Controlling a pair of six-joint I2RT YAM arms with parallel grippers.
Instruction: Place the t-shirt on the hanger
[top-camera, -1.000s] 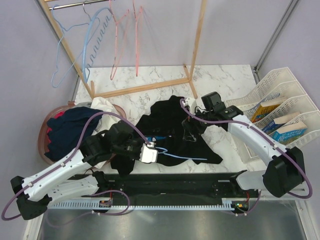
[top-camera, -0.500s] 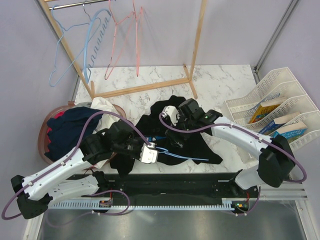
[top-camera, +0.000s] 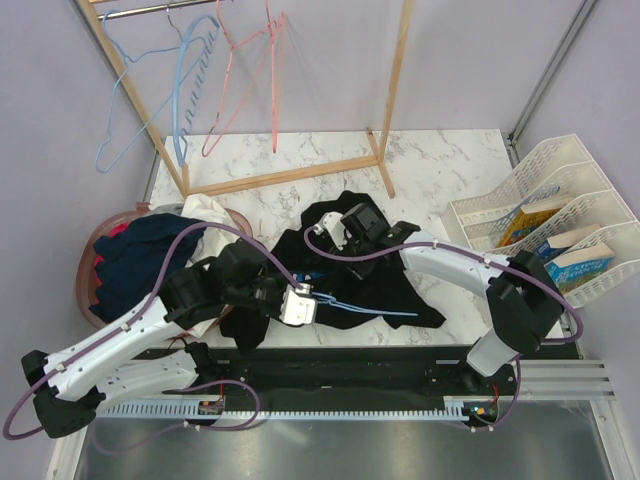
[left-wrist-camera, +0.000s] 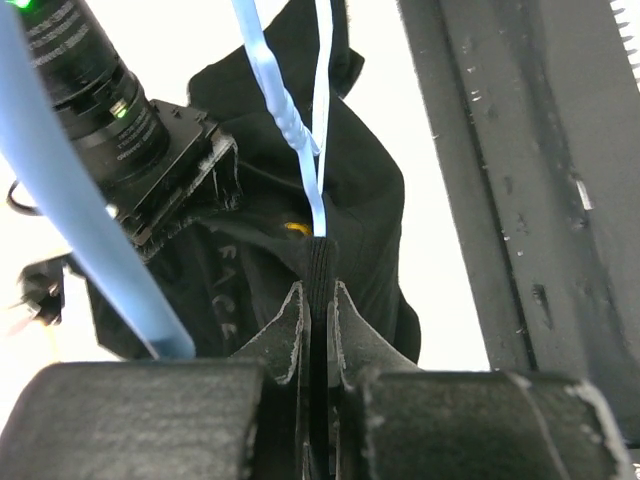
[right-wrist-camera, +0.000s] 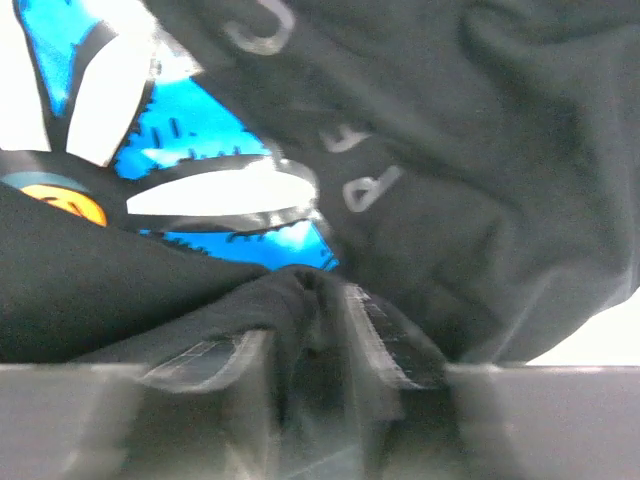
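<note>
The black t-shirt (top-camera: 400, 290) lies crumpled at the middle of the bench (top-camera: 450, 160), nearer its front edge. The light-blue hanger (top-camera: 372, 312) is held above the shirt's near part, one arm reaching toward the right edge. The left claw (left-wrist-camera: 318, 295) is pressed together on the hanger's wire near its twisted neck. The right claw (right-wrist-camera: 312, 305) pinches a raised fold of the shirt, close to the blue-and-white print (right-wrist-camera: 220, 150) and the small yellow emblem (right-wrist-camera: 70, 205). A wooden rack (top-camera: 290, 175) hung with blue and pink hangers stands at the far left corner. A basket (top-camera: 90, 260) of clothes sits by the left edge, and a white tray (top-camera: 540, 170) with books by the right edge.
</note>
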